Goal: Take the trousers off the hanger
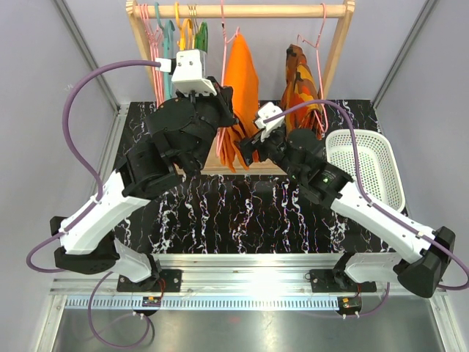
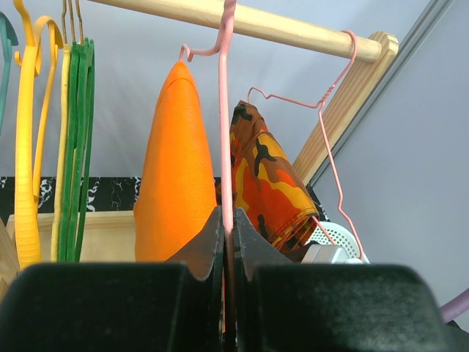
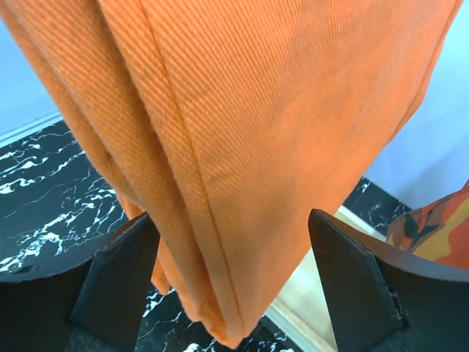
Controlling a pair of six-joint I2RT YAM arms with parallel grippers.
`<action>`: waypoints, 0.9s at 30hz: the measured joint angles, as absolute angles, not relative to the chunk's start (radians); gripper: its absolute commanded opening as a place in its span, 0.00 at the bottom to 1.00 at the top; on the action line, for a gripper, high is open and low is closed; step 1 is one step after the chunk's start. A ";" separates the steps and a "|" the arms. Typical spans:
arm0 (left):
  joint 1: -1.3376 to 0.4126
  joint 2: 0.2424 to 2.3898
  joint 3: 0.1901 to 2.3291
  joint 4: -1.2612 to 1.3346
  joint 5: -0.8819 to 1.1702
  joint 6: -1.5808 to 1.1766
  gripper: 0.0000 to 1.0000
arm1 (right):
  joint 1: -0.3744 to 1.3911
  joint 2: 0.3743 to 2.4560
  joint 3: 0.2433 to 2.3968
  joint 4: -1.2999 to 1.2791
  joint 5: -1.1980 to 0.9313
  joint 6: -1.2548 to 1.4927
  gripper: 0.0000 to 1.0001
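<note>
The plain orange trousers point(image 1: 240, 81) hang folded over a pale-pink wire hanger point(image 1: 223, 44) on the wooden rail point(image 1: 278, 11). In the left wrist view my left gripper point(image 2: 228, 227) is shut on the hanger's pink wire point(image 2: 226, 132), with the trousers point(image 2: 176, 169) just left of it. My left gripper point(image 1: 223, 99) sits at the trousers' left side. My right gripper point(image 1: 245, 150) is open at their lower end. In the right wrist view its gripper point(image 3: 231, 282) straddles the hanging hem point(image 3: 242, 132), with one finger point(image 3: 121, 279) on each side and not pressing the cloth.
A camouflage garment point(image 1: 299, 81) hangs on a second pink hanger point(image 2: 330, 139) to the right. Yellow point(image 2: 26, 147) and green hangers point(image 2: 77, 147) hang at the rail's left. A white basket point(image 1: 366, 165) stands at the right. The rack's wooden base point(image 1: 271, 169) crosses the black marbled table.
</note>
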State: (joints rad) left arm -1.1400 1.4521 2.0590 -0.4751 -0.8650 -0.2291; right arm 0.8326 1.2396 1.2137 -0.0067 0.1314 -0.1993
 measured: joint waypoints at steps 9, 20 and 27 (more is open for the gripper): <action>-1.140 1.452 2.059 -0.469 -0.889 -0.208 0.00 | 0.836 1.241 1.244 -0.053 0.139 -0.274 0.88; -1.140 1.453 2.059 -0.469 -0.893 -0.218 0.00 | 0.838 1.250 1.253 -0.047 0.171 -0.284 0.87; -1.140 1.458 2.059 -0.469 -0.894 -0.223 0.00 | 0.838 1.284 1.304 0.010 0.155 -0.234 0.85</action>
